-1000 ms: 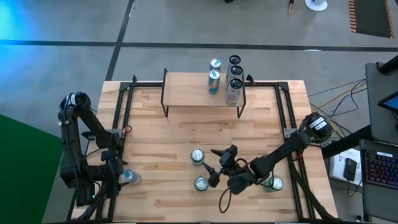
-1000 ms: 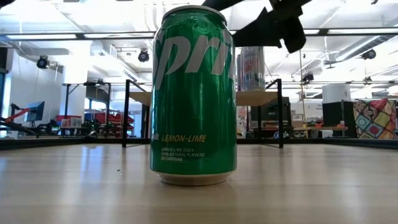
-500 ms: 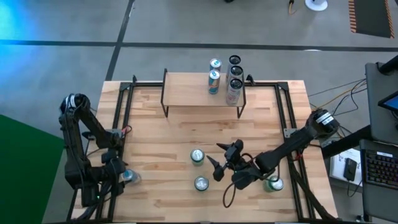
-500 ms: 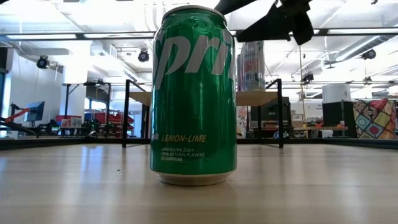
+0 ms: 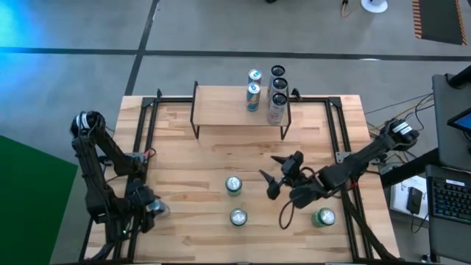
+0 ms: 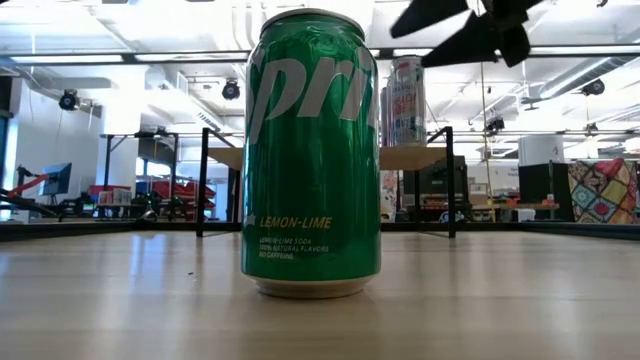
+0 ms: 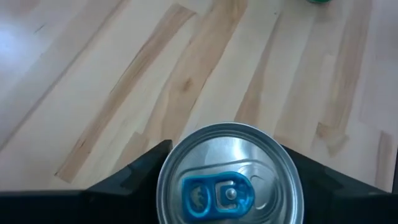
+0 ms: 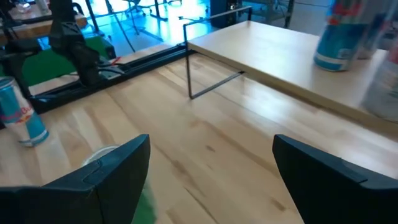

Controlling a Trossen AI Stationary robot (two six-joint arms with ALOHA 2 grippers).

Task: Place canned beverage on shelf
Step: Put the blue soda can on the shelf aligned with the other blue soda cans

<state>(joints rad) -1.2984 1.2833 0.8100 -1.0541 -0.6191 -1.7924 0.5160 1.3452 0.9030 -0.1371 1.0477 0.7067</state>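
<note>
- Cans stand in several places: on the shelf (image 5: 239, 108) at the table's far side, five cluster at its right end, among them a blue-and-silver can (image 5: 252, 96) and a tall white can (image 5: 277, 107).
- The left gripper (image 5: 149, 210) sits at the near left edge of the table (image 5: 191, 158), around a silver-topped can (image 7: 229, 175); only the left wrist view shows the blue pull tab and a dark finger on each side of the rim. Whether the fingers press the can or stand just off it, I cannot tell.
- The right gripper (image 5: 278, 174) hangs right of centre with its fingers spread wide, nothing between them.
- The right wrist view shows the shelf's thin black leg and bare left part of the plank, plus the left arm's can (image 8: 22, 113) standing upright.
- The low view is filled by a green Sprite can (image 6: 312, 150), with the shelf seen behind it.
- Two green cans (image 5: 233, 185) stand in the near middle, a third (image 5: 324, 217) near the right rail.
- Bare wood lies between the near cans and the shelf.
</note>
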